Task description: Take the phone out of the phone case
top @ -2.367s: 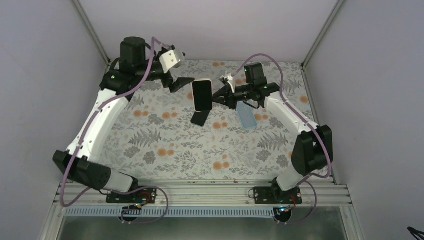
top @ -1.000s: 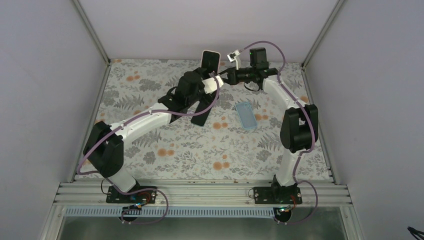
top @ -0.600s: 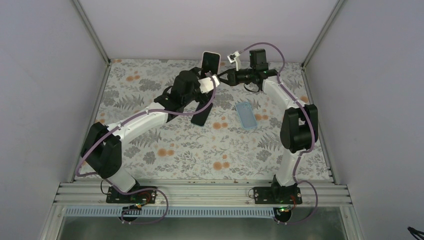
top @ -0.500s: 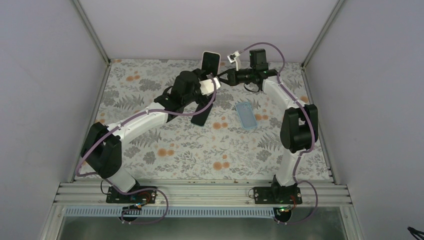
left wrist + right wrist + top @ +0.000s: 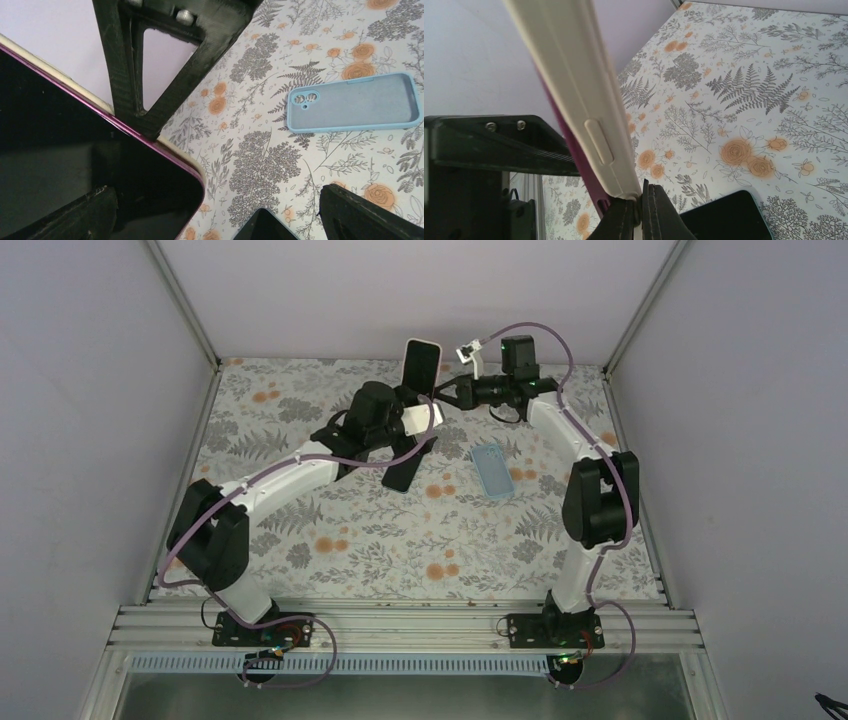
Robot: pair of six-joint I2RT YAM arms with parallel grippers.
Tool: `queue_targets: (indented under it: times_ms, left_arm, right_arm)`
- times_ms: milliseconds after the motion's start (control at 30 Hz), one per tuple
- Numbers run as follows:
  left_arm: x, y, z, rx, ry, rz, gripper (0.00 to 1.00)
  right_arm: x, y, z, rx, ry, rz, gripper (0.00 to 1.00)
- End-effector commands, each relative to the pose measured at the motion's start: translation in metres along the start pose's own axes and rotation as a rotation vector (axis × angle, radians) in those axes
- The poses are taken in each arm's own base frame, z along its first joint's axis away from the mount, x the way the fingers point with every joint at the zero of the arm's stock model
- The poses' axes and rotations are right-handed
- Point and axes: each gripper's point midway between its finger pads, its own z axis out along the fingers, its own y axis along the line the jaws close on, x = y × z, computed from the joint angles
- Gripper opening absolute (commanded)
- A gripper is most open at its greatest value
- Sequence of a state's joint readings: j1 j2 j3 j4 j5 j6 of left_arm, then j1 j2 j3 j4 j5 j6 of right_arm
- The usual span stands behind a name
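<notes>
While upright in the closed right gripper (image 5: 444, 398), phone (image 5: 421, 362); left gripper (image 5: 420, 426) wide open, empty, beside it.

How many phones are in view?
2. A cream-edged phone is held up off the table by the right tool, near the far wall. A dark phone lies flat, apart from the empty blue case.

Both arms are the same build: the left arm (image 5: 280, 480) and the right arm (image 5: 560, 430) have white links with chunky black joints. A purple cable (image 5: 540, 327) loops along each one. The fingers (image 5: 170, 65) are matte black triangular frames with silver screws (image 5: 185, 16). There are tiny green lights (image 5: 504, 342) on the right one.
</notes>
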State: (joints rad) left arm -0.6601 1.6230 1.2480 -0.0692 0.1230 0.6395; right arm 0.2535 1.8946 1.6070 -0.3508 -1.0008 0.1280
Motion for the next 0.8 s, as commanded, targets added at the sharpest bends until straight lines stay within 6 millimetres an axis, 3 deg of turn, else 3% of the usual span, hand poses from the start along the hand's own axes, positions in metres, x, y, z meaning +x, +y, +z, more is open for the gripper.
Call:
queue_targets:
  times_ms: [0, 333, 767]
  left_arm:
    - [0.001, 0.014, 0.008, -0.031, 0.001, -0.023, 1.00]
    - [0.001, 0.042, 0.003, -0.120, -0.010, -0.031, 1.00]
    - [-0.004, 0.029, 0.014, 0.007, -0.052, -0.077, 1.00]
  right_arm:
    - [-0.022, 0.041, -0.017, -0.084, -0.056, -0.099, 0.04]
    - [-0.004, 0.041, -0.013, -0.105, -0.020, -0.084, 0.04]
    - [-0.003, 0.064, -0.005, -0.163, -0.003, -0.112, 0.04]
